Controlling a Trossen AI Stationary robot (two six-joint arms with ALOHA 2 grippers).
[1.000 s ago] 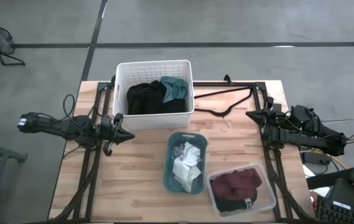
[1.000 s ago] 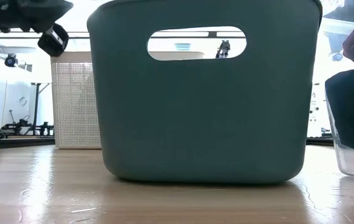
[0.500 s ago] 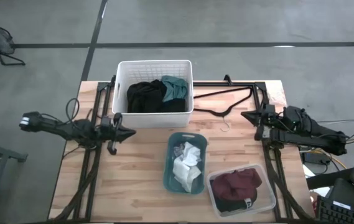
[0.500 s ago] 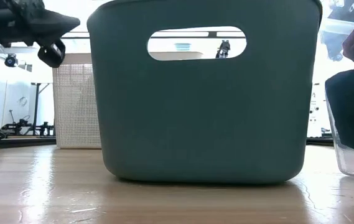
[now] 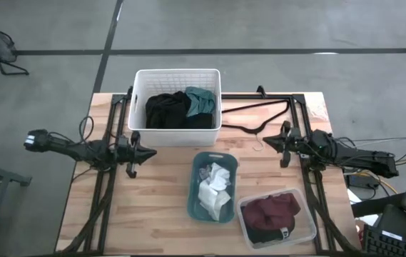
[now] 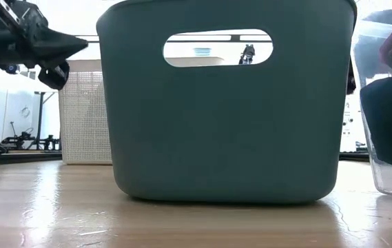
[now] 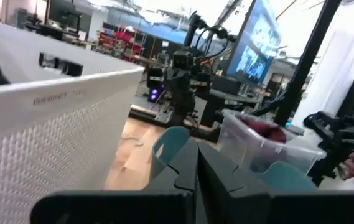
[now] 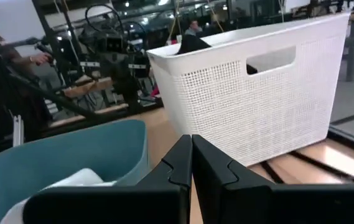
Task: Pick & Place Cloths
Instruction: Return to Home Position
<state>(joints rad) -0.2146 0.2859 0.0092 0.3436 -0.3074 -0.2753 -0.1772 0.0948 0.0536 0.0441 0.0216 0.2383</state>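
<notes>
3 bins (image 5: 140,78) hold the cloths (image 5: 167,111); left and right jaws closed alongside.

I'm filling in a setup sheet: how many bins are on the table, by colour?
White bin: 1
Teal bin: 1
Clear bin: 1
Total: 3
</notes>
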